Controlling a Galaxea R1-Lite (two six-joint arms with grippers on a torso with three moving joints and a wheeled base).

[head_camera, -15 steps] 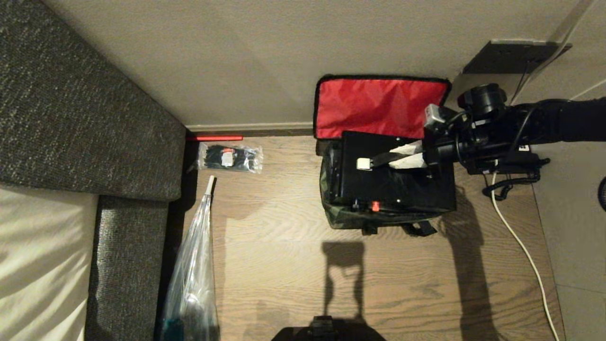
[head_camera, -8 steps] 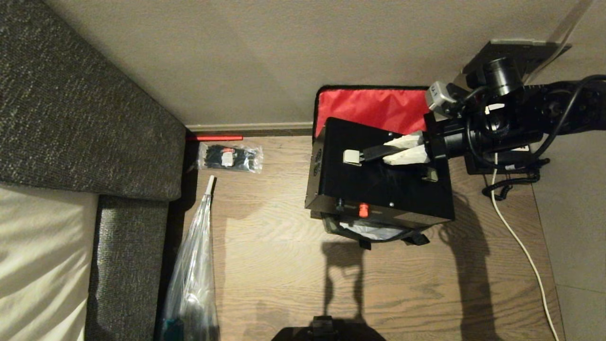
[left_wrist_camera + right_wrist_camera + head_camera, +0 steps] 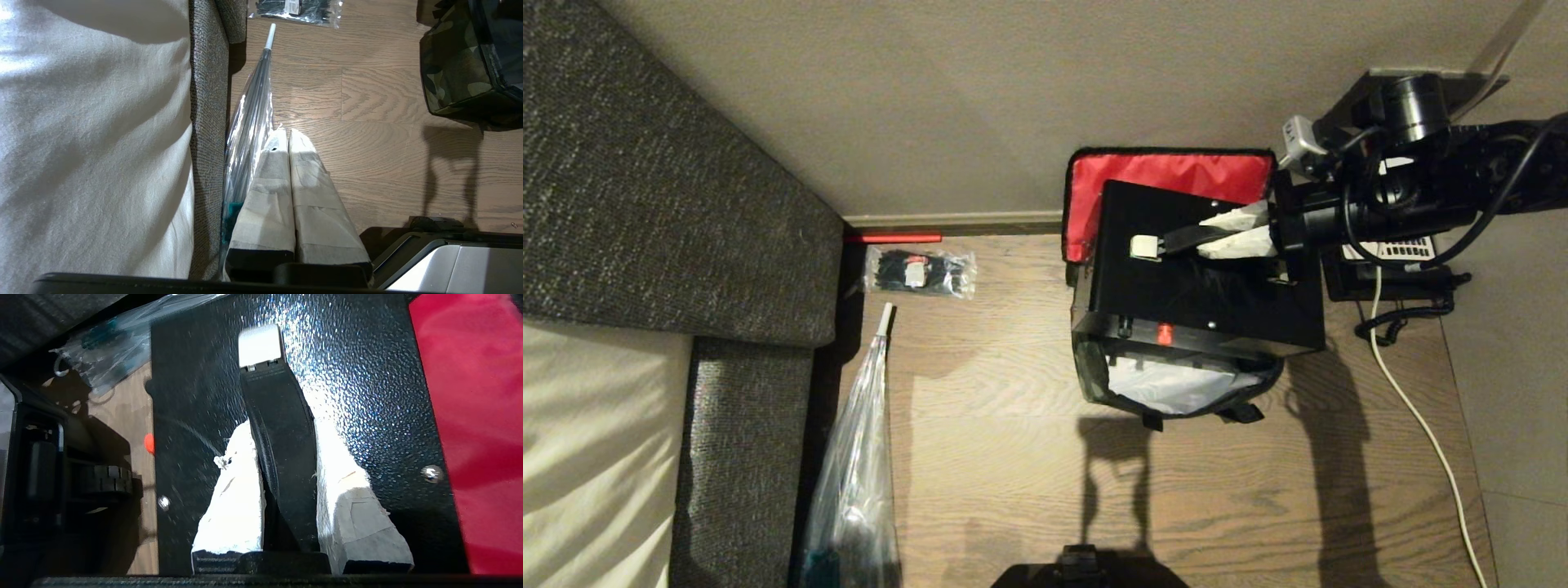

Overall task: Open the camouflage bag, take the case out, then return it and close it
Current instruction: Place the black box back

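Right gripper [image 3: 1232,231] clamped the case [image 3: 1201,294] by its handle [image 3: 282,457], above the camouflage bag [image 3: 1176,392] at three o'clock; left gripper [image 3: 286,134] pressed closed.

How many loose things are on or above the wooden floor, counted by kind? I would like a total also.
Bags: 1, the camouflage bag, open
Cases: 1, the case, held up by the right gripper
Packets: 1, the packet of black ties
Umbrellas: 1, the clear umbrella
Phones: 1, the desk phone
Sticks: 1, the red stick by the wall
Total: 6

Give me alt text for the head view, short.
The right tool grips the handle of the black case, holding it above the open camouflage bag on a wooden floor. The bag's red lid lining leans against the wall.
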